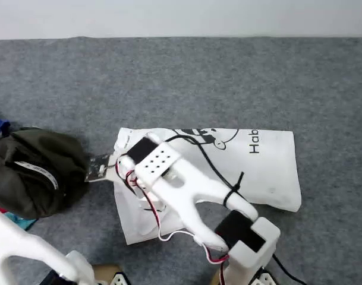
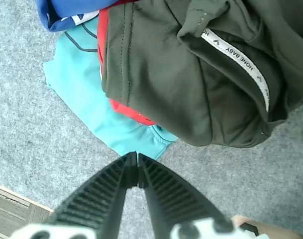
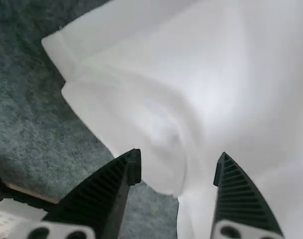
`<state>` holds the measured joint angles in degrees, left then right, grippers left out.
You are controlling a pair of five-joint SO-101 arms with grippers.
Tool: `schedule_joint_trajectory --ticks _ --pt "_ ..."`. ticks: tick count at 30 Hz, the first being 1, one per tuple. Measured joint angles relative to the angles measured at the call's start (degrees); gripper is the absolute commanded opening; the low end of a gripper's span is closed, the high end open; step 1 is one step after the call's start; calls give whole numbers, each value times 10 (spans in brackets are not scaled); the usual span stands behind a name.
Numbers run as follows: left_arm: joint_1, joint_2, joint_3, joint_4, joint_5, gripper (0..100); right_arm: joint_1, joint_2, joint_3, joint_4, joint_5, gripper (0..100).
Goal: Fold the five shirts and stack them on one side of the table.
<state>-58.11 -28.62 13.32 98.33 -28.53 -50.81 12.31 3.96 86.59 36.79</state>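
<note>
A white shirt (image 1: 252, 166) with black print lies folded in the middle of the grey table cover. My right gripper (image 3: 178, 162) hangs open just over the white shirt's (image 3: 191, 84) near edge, one finger over the cloth and the other near its border; from above, the right gripper (image 1: 115, 172) sits at that near edge, toward the left. A pile at the far left holds a dark olive shirt (image 1: 38, 172) on top, with blue (image 2: 66, 10), red (image 2: 126, 109) and teal (image 2: 86, 99) shirts under it. My left gripper (image 2: 137, 167) is shut and empty, above bare cover just off the teal shirt.
The grey cover (image 1: 228, 77) stretches bare behind and to the right of the white shirt. The left arm (image 1: 26, 249) rises at the near left corner. A wooden table edge (image 2: 12, 211) shows beside the cover near the pile.
</note>
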Motion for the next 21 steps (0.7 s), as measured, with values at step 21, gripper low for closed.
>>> schedule_joint_trajectory --ticks 21 --pt "0 0 0 0 0 6 -109 107 -40 -7 20 247"
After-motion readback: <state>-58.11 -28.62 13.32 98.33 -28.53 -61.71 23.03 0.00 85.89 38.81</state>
